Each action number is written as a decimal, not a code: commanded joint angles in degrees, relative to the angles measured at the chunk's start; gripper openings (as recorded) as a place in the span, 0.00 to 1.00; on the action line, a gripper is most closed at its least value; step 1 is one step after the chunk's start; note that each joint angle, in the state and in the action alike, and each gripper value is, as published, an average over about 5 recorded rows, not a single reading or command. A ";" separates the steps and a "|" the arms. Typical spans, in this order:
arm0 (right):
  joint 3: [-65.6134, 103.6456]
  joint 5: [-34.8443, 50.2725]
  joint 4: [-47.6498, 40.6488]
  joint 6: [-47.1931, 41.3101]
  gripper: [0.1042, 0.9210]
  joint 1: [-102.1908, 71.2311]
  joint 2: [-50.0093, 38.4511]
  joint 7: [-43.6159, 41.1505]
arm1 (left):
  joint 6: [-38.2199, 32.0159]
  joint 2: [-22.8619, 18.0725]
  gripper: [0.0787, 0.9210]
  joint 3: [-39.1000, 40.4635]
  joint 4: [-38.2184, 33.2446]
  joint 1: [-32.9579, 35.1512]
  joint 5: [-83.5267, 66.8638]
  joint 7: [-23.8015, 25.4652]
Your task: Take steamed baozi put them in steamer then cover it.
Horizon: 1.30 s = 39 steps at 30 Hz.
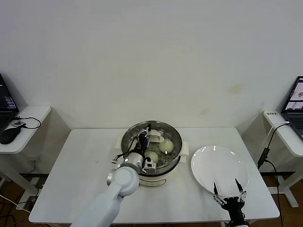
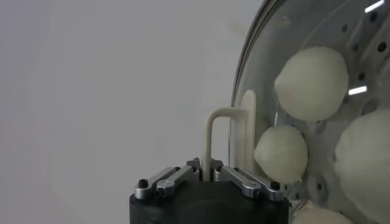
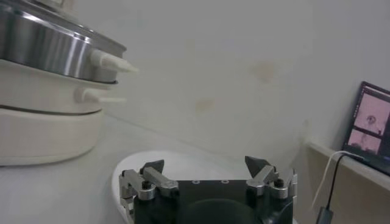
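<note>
Both arms show low in the head view. Nearest, the right gripper hangs with fingers spread wide and empty over the near edge of the white plate. Over the steamer on the table, the left gripper sits at the handle of the glass lid, which stands straight ahead between its fingers. Whether they grip or have released it, I cannot tell. Under the lid, the buns lie on the steamer's tray.

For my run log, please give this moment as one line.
left gripper: at cover handle | cover: on steamer | baozi: inside | plate: bare | right gripper: open, near plate
</note>
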 commanded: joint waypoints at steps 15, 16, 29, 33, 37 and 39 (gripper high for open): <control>-0.26 -0.95 -0.72 0.48 0.88 0.02 0.15 0.09 | -1.06 6.14 0.77 -6.76 -23.84 19.53 -10.71 -3.52; -0.32 -1.02 -0.73 0.48 0.88 0.00 0.16 0.10 | -1.43 6.43 0.80 -7.59 -25.61 21.18 -12.08 -3.98; -2.20 0.18 -0.58 0.39 0.88 -0.41 -0.98 -0.29 | -22.70 4.40 0.88 -37.05 -29.62 49.52 -76.50 -22.29; -3.84 2.68 0.16 -0.23 0.88 -1.62 -3.07 -0.93 | -25.24 2.71 0.88 -40.01 -28.38 54.84 -86.65 -24.60; -6.33 6.74 2.19 -4.01 0.88 -4.20 -6.94 -1.96 | -28.55 1.64 0.88 -39.81 -27.91 59.41 -90.34 -24.12; -7.84 8.79 4.05 -6.86 0.88 -5.66 -8.61 -2.49 | -29.70 0.56 0.88 -39.09 -26.81 59.94 -89.63 -24.59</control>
